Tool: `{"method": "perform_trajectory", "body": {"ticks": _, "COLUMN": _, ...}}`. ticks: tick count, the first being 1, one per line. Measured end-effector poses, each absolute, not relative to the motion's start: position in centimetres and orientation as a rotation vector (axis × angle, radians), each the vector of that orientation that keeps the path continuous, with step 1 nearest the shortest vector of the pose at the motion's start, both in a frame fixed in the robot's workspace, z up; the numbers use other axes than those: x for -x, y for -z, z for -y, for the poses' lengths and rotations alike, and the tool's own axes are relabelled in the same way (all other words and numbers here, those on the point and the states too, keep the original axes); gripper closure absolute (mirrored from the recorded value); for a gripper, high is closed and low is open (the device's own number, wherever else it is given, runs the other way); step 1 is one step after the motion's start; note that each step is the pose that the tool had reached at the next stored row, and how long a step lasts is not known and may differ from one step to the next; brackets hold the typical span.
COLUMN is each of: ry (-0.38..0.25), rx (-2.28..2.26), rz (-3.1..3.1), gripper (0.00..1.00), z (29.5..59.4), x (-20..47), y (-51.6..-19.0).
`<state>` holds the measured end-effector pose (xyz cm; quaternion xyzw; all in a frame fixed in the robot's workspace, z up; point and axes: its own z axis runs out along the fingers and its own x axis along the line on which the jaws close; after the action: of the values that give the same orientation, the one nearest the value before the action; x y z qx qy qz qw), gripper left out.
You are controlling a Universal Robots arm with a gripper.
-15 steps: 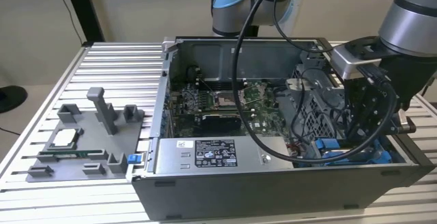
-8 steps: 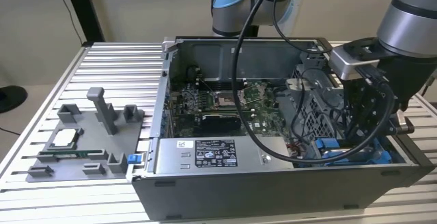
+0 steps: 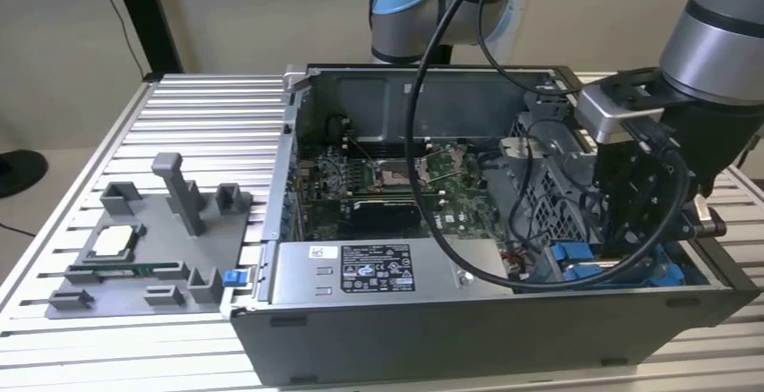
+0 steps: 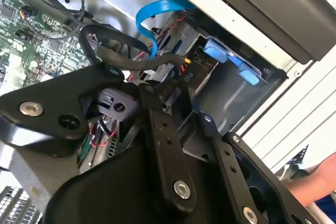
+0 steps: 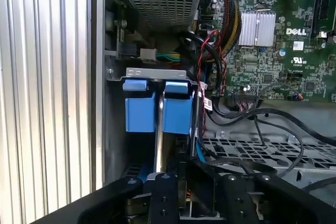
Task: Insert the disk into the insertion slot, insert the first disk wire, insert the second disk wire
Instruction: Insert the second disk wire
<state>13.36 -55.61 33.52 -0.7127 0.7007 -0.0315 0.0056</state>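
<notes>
Your gripper (image 3: 621,253) hangs in the computer case's (image 3: 394,338) front corner, directly above the insertion slot (image 5: 156,106). Disk's blue frame seems seated there, long axis downward. The gripper is open.

Soft, even room light falls on my workspace from above; in the exterior view the ribbed silver aluminium table (image 3: 179,106) glows pale along its ridges, while the interior of the open grey metal computer case (image 3: 478,320) sinks into shadow. In the second wrist view my black linkage arms (image 4: 168,150) sit close and soft-focused, and the white sheet-metal edge (image 4: 310,108) is washed out. In the first wrist view the bright blue plastic tabs (image 5: 157,106) are crisply lit, with darkness beneath them.
</notes>
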Motion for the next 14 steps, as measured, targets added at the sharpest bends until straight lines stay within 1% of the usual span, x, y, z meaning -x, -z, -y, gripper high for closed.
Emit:
{"method": "perform_trajectory", "body": {"ticks": 8, "ry": 0.097, "rx": 2.232, "rz": -2.194, "gripper": 0.00, "z": 55.6, "x": -13.4, "y": -37.0}}
{"method": "perform_trajectory", "body": {"ticks": 14, "ry": 0.097, "rx": 2.232, "rz": -2.194, "gripper": 0.00, "z": 55.6, "x": -13.4, "y": -38.9}}
